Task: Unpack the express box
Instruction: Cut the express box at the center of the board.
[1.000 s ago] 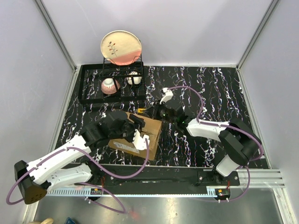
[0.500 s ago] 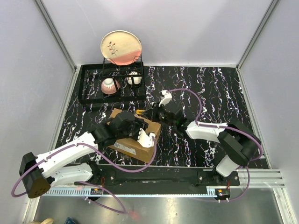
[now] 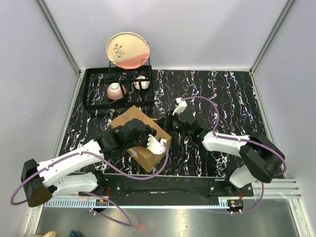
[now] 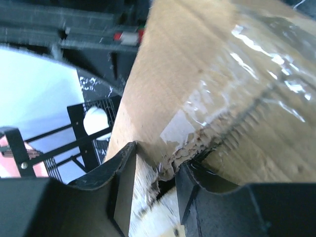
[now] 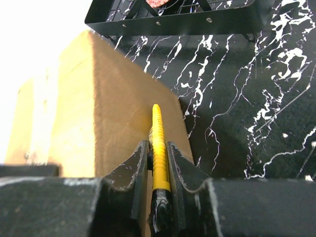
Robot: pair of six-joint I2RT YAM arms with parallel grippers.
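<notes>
Probably light but stiff, the express box (image 3: 129,117) holds best by the torn taped edge clamped narrowly inside the left gripper (image 4: 155,170).

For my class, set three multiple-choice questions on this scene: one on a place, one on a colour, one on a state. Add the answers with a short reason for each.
1. Where is the plate?
A. standing in the rack at the back left
B. lying flat at the front
C. in a gripper

2. What colour is the tool next to the box?
A. red
B. yellow
C. green

3. The right gripper is:
A. open and empty
B. shut on the tool
C. shut on the plate

Answers:
1. A, the top view shows the plate upright in the rack.
2. B, the right wrist view shows a yellow tool.
3. B, both fingers press the tool between them.
</notes>
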